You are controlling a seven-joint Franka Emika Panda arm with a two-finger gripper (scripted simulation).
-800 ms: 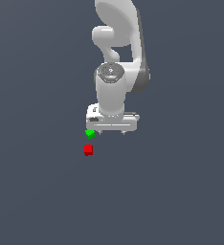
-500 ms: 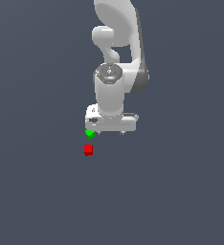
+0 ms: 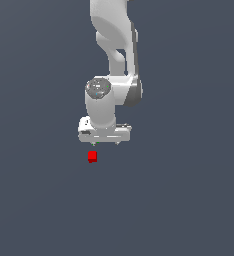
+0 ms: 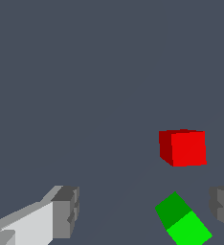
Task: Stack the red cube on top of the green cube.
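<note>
The red cube (image 3: pixel 92 156) lies on the grey floor just below my white gripper (image 3: pixel 105 142) in the exterior view. There the gripper's body almost wholly hides the green cube. The wrist view shows the green cube (image 4: pixel 183 224) lying turned at an angle between my two grey fingers (image 4: pixel 65 212), closer to the right one. The red cube (image 4: pixel 183 147) sits just past the fingertips, close to the green one but apart from it. My gripper (image 4: pixel 145 210) is open and holds nothing.
Only plain dark grey floor (image 3: pixel 189 200) surrounds the cubes. The white arm (image 3: pixel 114 60) rises straight above the gripper.
The gripper has shifted toward the exterior view's left and lower, so it now covers the green cube that showed before. The cubes have not moved.
</note>
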